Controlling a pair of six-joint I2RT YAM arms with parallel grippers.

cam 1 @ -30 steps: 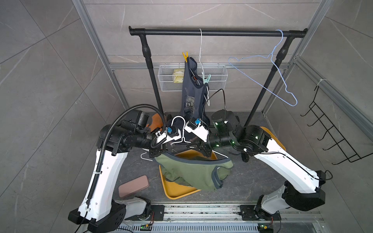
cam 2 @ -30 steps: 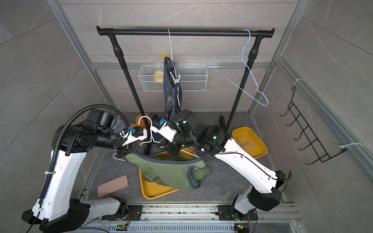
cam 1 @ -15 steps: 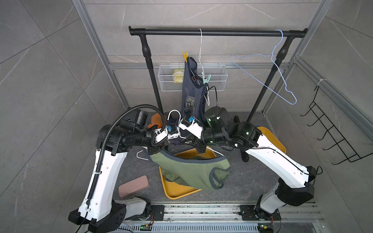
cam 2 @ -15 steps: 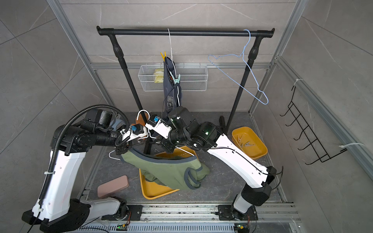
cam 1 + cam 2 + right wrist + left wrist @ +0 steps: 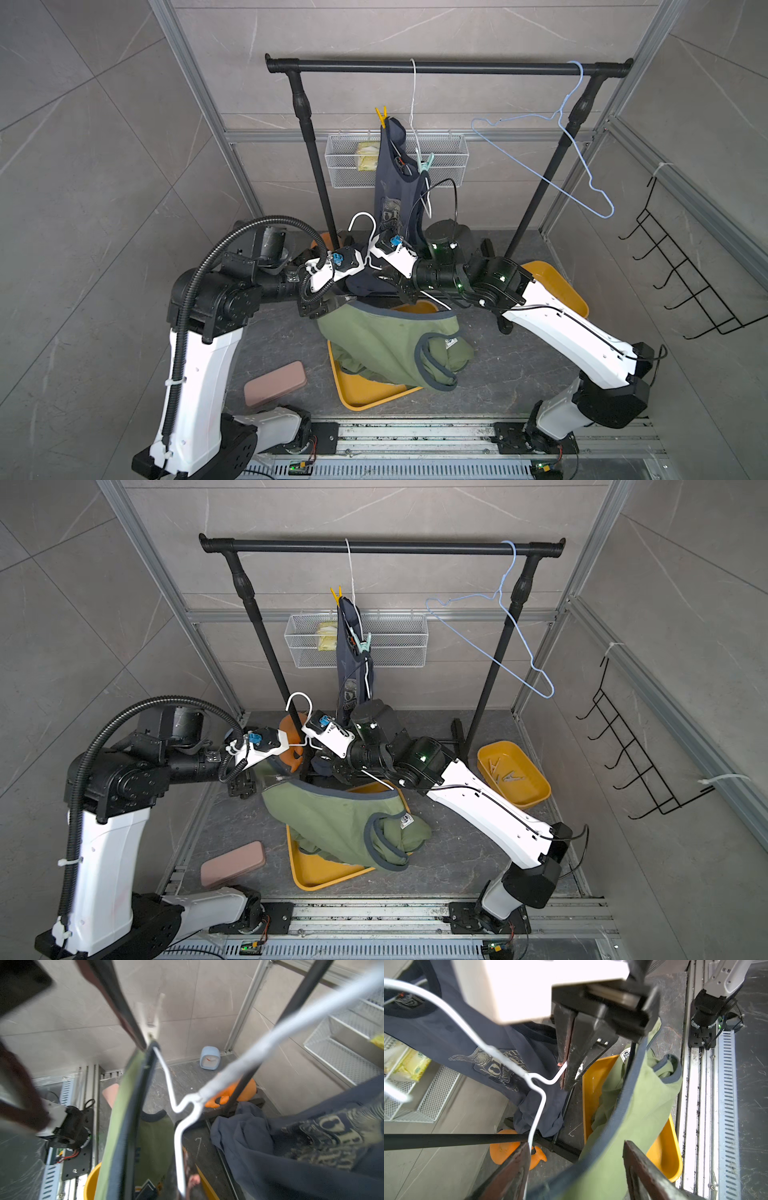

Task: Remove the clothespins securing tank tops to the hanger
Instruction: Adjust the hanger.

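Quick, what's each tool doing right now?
Left tool: open, gripping nothing.
Right tool: closed on the white hanger.

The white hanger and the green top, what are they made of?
The white hanger looks like thin metal wire with a smooth white coating: it has sharp bends and is twisted at the neck. The green top looks like soft, matte cotton-like cloth: it sags in folds and has a stitched blue-grey edge.
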